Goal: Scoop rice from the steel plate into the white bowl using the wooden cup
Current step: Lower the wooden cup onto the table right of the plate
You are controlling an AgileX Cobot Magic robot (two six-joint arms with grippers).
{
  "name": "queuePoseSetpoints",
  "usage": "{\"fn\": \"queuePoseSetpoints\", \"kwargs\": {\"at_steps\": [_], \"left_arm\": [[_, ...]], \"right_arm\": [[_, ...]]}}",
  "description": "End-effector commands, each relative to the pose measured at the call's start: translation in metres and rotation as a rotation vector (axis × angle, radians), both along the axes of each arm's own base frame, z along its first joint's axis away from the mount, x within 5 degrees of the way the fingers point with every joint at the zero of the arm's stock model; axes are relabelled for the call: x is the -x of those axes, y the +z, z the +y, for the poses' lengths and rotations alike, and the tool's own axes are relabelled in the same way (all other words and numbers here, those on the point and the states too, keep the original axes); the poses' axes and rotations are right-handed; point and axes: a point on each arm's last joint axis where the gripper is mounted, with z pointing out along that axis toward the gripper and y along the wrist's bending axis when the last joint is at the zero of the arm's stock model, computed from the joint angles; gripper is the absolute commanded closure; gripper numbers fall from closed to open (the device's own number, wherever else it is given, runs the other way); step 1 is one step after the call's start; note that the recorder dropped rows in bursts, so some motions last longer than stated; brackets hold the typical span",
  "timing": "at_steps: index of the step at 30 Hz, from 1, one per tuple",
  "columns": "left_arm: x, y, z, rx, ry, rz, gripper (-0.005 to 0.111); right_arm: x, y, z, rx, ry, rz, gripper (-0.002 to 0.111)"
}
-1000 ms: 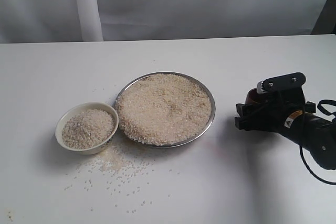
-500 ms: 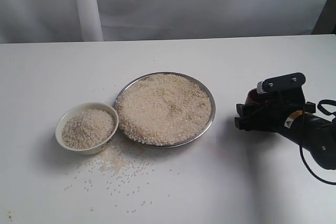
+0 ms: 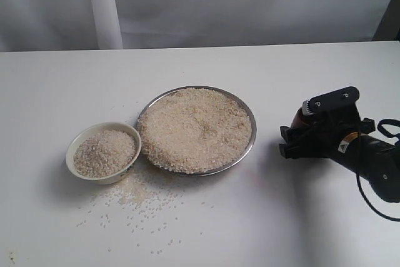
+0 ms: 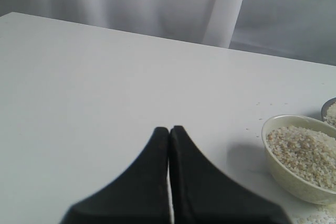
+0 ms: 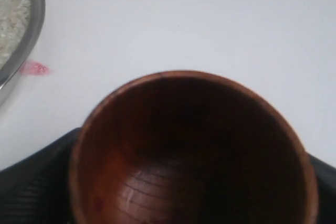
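Note:
The steel plate (image 3: 252, 130) sits mid-table, heaped with rice (image 3: 195, 128). Touching its left side is the white bowl (image 3: 70, 149), which also holds rice (image 3: 105, 152). To the right of the plate, my right gripper (image 3: 312, 132) hangs low over the table, opening around the wooden cup (image 3: 301, 117). In the right wrist view the cup (image 5: 194, 150) is empty, its mouth facing the camera, with the black fingers (image 5: 37, 177) on either side and the plate's rim (image 5: 34, 19) nearby. My left gripper (image 4: 169, 129) is shut on nothing, above bare table beside the bowl (image 4: 283, 174).
Spilled grains (image 3: 134, 198) lie scattered on the white table in front of the bowl and plate. A small pink mark (image 5: 35, 67) sits on the table by the plate's rim. A white post (image 3: 103, 7) stands against the grey backdrop behind the table.
My right gripper with the cup has opened very slightly. Nothing else has moved.

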Motion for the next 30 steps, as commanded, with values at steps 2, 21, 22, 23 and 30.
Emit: {"fn": "queuePoseSetpoints", "kwargs": {"at_steps": [2,21,22,23,30], "left_arm": [[0.0,0.0018,-0.0005,0.006,-0.006,-0.013,0.107],[0.0,0.0018,-0.0005,0.006,-0.006,-0.013,0.107],[0.0,0.0018,-0.0005,0.006,-0.006,-0.013,0.107],[0.0,0.0018,-0.0005,0.006,-0.006,-0.013,0.107],[0.0,0.0018,-0.0005,0.006,-0.006,-0.013,0.107]], "right_arm": [[-0.0031,0.0056,0.0005,-0.006,0.008,-0.061,0.027],[-0.0068,0.0136,0.0016,-0.03,0.009,-0.156,0.025],[-0.0068,0.0136,0.0016,-0.03,0.009,-0.156,0.025],[-0.0068,0.0136,0.0016,-0.03,0.009,-0.156,0.025],[-0.0071,0.0144,0.0017,-0.033,0.009,-0.165,0.025]]}}
